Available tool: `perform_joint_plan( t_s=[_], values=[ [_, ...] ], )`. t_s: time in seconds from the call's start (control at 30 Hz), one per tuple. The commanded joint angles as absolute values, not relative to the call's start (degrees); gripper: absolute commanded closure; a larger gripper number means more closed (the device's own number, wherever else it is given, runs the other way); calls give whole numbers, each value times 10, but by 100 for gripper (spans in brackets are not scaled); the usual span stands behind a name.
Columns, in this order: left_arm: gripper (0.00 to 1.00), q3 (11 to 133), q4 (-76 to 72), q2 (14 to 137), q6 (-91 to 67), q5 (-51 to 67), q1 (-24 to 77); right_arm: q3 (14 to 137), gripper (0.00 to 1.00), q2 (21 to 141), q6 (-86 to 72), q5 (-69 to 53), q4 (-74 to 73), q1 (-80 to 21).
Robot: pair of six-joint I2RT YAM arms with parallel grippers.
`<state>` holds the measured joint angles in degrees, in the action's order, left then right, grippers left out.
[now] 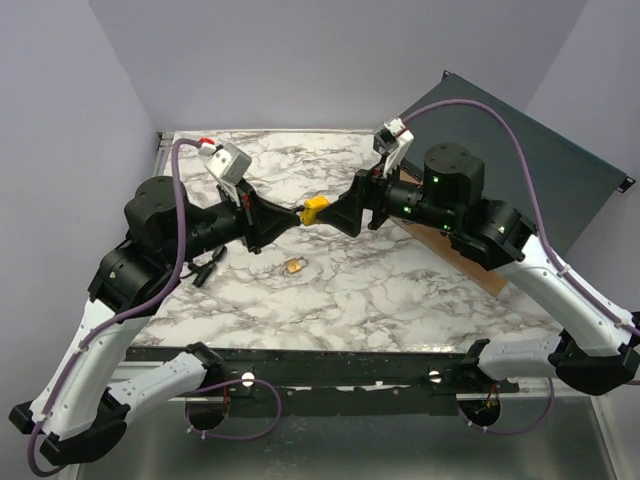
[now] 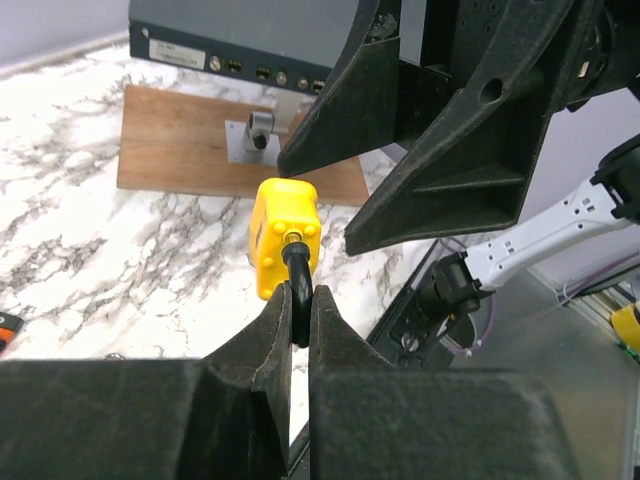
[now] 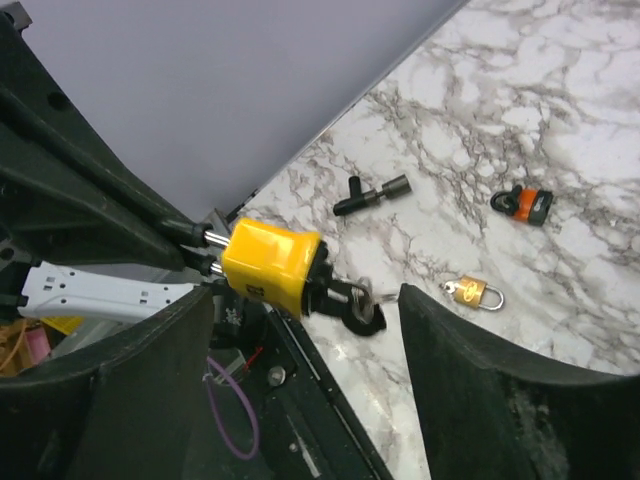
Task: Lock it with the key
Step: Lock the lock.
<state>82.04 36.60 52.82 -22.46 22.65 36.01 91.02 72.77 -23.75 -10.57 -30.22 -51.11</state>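
A yellow padlock (image 1: 314, 208) hangs in the air over the marble table between my two grippers. My left gripper (image 2: 300, 305) is shut on its black shackle (image 2: 296, 268), with the yellow body (image 2: 283, 235) just beyond the fingertips. In the right wrist view the padlock (image 3: 272, 266) has a black-headed key (image 3: 352, 302) with a ring stuck in its keyhole end. My right gripper (image 3: 305, 300) is open, one finger on each side of the key and apart from it.
A small brass padlock (image 3: 476, 293), an orange-and-black padlock (image 3: 527, 203) and a black key tool (image 3: 369, 194) lie on the marble. A wooden board (image 2: 200, 140) with a metal bracket (image 2: 259, 130) sits before a dark panel (image 2: 240, 40).
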Motion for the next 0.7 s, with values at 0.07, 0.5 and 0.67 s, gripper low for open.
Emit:
perform_joint_plan(
  t_s=[0.07,0.5,0.67],
  values=[
    [100,831,299,479,-240,227,359,885,11,677,-207,-163,-222,-513],
    [100,862,246,455,-295,380,359,878,4,637,-149,-372,-108,-512],
    [100,845,198,443,-330,415,359,877,8,644,-159,-401,-91,-513]
  ],
)
